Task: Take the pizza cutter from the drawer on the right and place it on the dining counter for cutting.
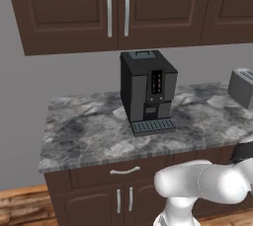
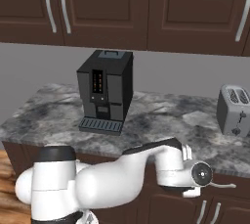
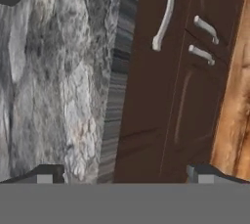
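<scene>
My gripper (image 3: 124, 176) is spread wide with nothing between the fingers; the two dark tips stand far apart, one over the stone top, the other over the cabinet front. I hang in front of the wall counter (image 1: 89, 131), just off its front edge, with my forearm folded low before the cabinets. The counter's left end drops off to bare wall and wooden floor (image 1: 20, 200), and the stretch of marbled top left of the coffee machine (image 1: 147, 92) is bare. The coffee machine stands near the middle of the top, set back from the edge, with upper cabinets (image 1: 118, 8) hanging over it. A toaster (image 2: 235, 110) sits well apart on the right. Below the edge, the drawer (image 1: 123, 170) with its curved silver handle is shut, and so are the doors beneath it. I cannot see the pizza cutter, nor what the closed drawer holds.
</scene>
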Tool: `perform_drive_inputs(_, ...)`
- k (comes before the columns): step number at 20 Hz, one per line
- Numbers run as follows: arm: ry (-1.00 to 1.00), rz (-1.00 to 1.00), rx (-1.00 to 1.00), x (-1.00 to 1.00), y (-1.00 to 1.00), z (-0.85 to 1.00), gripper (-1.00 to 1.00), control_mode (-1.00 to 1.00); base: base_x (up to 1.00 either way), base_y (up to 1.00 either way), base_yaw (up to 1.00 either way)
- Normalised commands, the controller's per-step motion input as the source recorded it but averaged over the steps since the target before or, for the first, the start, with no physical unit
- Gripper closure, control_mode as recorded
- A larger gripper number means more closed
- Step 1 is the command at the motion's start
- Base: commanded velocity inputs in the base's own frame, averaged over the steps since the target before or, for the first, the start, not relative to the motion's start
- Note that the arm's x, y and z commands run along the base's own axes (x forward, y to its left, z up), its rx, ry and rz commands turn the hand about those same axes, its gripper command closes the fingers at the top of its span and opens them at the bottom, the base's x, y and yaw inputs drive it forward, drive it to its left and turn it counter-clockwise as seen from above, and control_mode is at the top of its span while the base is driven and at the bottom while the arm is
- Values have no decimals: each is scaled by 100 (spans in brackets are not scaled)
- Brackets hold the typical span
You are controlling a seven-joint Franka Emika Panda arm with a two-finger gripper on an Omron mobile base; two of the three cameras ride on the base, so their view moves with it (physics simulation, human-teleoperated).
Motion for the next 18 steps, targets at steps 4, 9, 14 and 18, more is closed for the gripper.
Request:
perform_drive_inputs(4, 0, -13, 16, -4, -78, -47, -100, -100, 0, 0, 0)
perform_drive_inputs(9, -1, -9, 17, 0, -81, -39, -100, -100, 0, 0, 0)
perform_drive_inputs(14, -9, -6, 10, 0, -54, -41, -100, -100, 0, 0, 0)
perform_drive_inputs(18, -17, -9, 8, 0, -24, -53, -100, -100, 0, 0, 0)
